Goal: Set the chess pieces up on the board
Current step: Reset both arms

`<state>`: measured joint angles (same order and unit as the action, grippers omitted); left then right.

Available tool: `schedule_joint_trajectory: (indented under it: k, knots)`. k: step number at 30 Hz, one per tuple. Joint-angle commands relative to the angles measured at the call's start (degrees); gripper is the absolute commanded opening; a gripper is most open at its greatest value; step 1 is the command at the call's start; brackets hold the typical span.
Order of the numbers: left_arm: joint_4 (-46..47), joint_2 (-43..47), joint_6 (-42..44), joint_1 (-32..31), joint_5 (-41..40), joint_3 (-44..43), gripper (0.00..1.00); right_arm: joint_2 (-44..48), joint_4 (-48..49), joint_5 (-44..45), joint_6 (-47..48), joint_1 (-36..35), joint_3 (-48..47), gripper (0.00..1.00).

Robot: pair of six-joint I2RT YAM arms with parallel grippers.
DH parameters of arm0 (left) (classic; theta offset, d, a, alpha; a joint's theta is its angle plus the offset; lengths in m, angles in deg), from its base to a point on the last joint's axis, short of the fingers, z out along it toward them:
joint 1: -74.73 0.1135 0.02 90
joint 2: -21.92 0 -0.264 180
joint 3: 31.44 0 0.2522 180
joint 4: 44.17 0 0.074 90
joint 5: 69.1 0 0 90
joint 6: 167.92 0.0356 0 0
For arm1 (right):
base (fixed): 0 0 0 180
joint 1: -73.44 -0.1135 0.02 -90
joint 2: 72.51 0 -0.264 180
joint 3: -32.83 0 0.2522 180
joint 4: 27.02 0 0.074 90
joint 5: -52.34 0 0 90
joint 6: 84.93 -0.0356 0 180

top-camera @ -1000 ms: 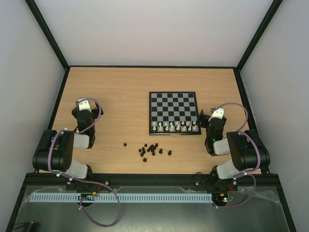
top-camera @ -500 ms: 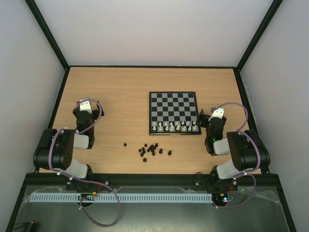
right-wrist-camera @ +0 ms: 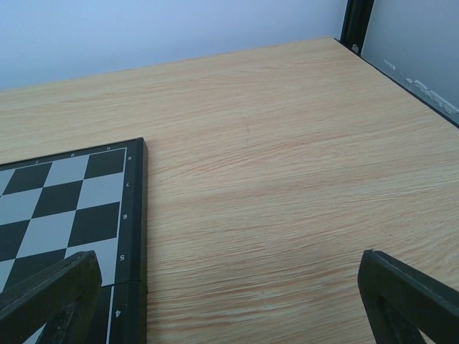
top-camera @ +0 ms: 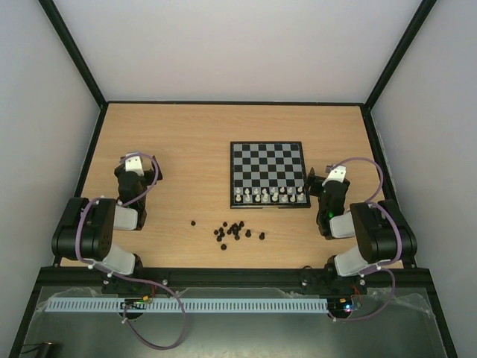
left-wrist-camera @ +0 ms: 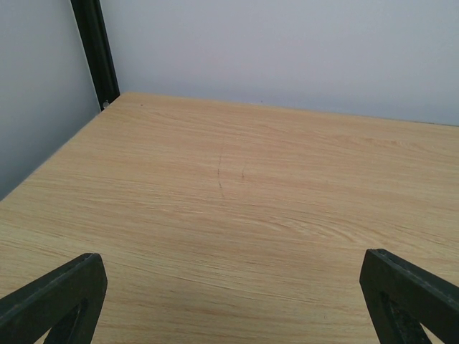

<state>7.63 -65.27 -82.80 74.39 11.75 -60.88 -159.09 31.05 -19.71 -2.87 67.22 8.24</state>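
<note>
— Pale walls, a wood-grain table (top-camera: 171, 142), and not much on it. Where are the chess pieces (top-camera: 270, 196)?

— White ones stand crowded along the near edge of the board (top-camera: 267, 168), going by the overhead camera. Whether that's one rank or two I can't make out. Black pieces (top-camera: 235, 230) lie loose on the wood just in front of the board, between the two arms.

— And the grippers?

— Left gripper (left-wrist-camera: 231, 261) hangs over bare table well off to the left, jaws spread wide, nothing between them. Right gripper (right-wrist-camera: 226, 261) sits just beside the board's right edge, jaws equally far apart and also empty.

— How would you pick one of those up?

— Carefully, I'd say. They look like tiny hard plastic, so probably light, stiff, smooth and quick to tip or skid. I'd come straight down and pinch one across its body, low enough that it doesn't squirt out, minding the neighbours packed alongside.

— Do the wrist cameras help?

— Less than you'd hope. The right one shows the board's dark border and the numerals printed along it, which are too small to read from overhead, but it shows no piece at all. The left one gives only wood, wall and a black frame post (left-wrist-camera: 93, 50). Only the overhead view has pieces, board and both arms together.
</note>
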Motion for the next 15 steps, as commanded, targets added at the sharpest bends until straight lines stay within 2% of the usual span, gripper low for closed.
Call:
schedule_joint_trajectory:
  k: [1, 15]
  knots:
    - [3.7, 0.0, 0.63, -0.02, 0.71, 0.66, 1.0, -0.4, 0.76, -0.55, 0.11, 0.79, -1.58, 0.99]
    - [3.7, 0.01, 0.75, -0.26, 0.36, 0.64, 0.99, -0.45, -0.08, -1.68, 0.04, 1.16, -2.03, 0.99]
